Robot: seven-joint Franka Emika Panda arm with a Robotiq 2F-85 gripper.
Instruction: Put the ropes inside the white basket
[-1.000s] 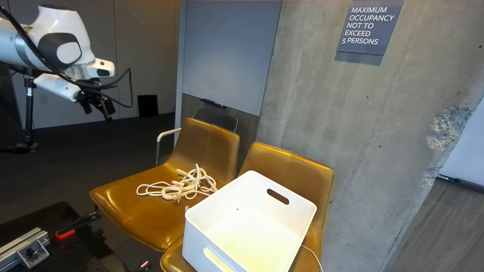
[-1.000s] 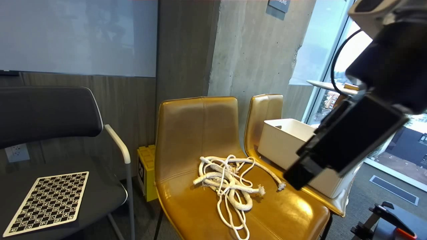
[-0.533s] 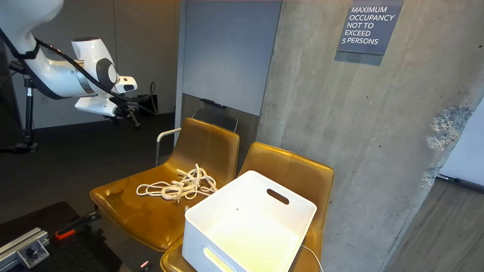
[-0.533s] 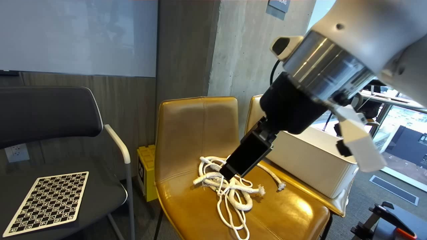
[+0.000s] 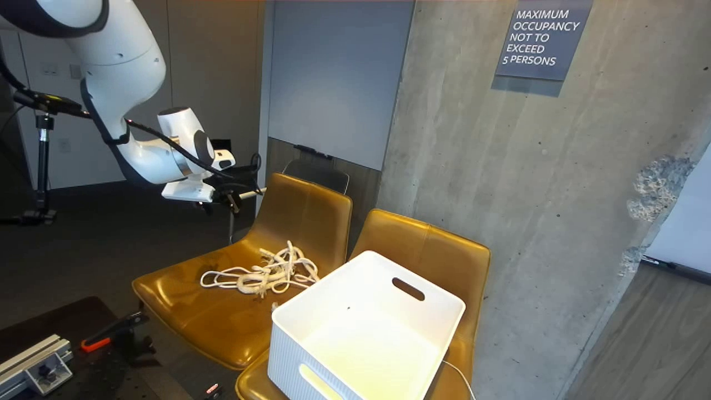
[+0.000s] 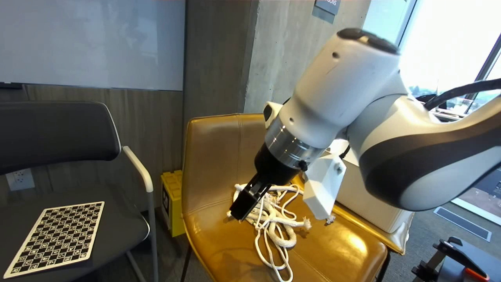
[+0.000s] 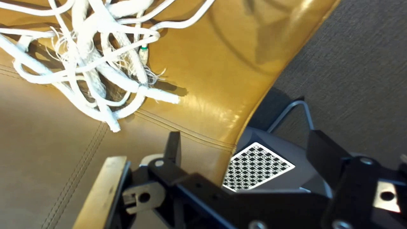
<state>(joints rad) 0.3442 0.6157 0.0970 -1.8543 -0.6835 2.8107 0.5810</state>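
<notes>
gripper (image 7: 244, 143), black, on a white arm (image 6: 328, 82): is hovering clear of the ropes (image 7: 101, 24); its two fingers (image 7: 324, 152) are standing wide apart. ropes, white, thick and thin, frayed: are lying tangled on a tan chair (image 6: 332, 250). white basket (image 5: 294, 350), slot-handled: is sitting upright on a second tan chair (image 5: 433, 255), just beside the first. black chair (image 6: 51, 137): is bearing a checkered board (image 6: 58, 237). yellow box (image 6: 176, 211): is standing partly hidden behind the first tan chair.
</notes>
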